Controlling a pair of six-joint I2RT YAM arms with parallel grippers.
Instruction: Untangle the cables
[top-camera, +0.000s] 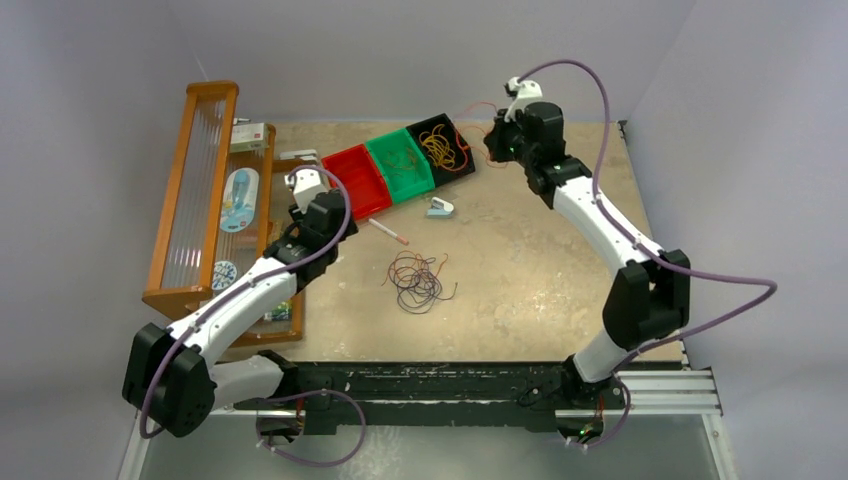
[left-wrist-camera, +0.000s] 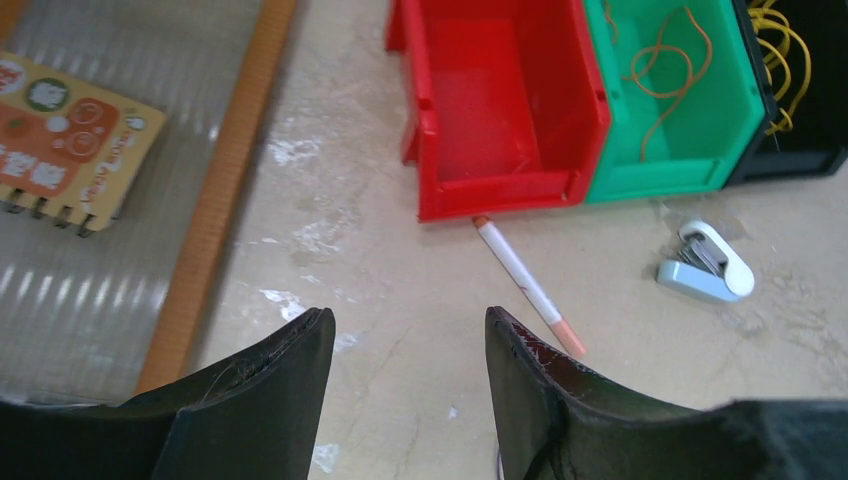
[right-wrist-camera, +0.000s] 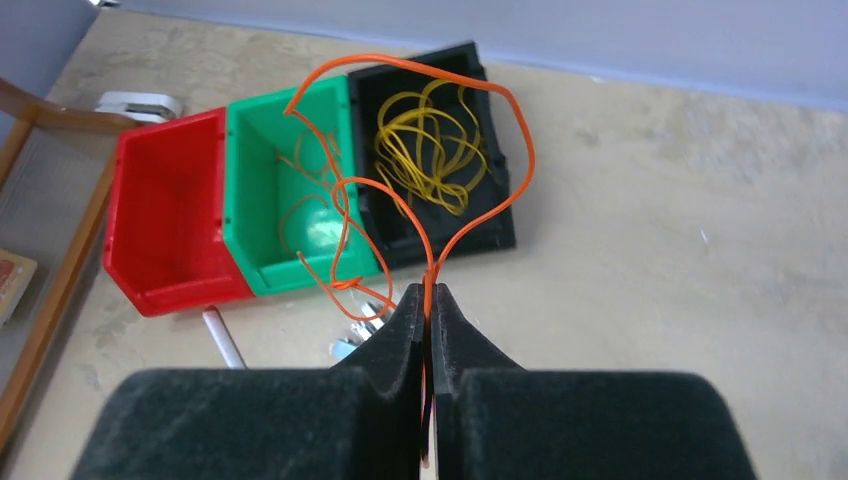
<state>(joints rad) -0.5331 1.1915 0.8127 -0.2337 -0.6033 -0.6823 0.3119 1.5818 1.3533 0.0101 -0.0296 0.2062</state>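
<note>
Right gripper (right-wrist-camera: 428, 292): fingers pinched shut on orange wire (right-wrist-camera: 430, 265), loop rising ahead of tips
Left gripper (left-wrist-camera: 408, 315): fingers apart, nothing between
Cable tangle (top-camera: 415, 280): on table (top-camera: 540, 270), well apart from both grippers
Handling: light, limp, springy; likely snags; grip a free strand end

You see a dark-and-red tangle of cables (top-camera: 415, 278) lying loose mid-table. One orange cable (right-wrist-camera: 432, 268) loops upward (pinched in the right gripper (right-wrist-camera: 429, 300)). Yellow cables (right-wrist-camera: 430, 150) coil inside the black bin (right-wrist-camera: 465, 240).
</note>
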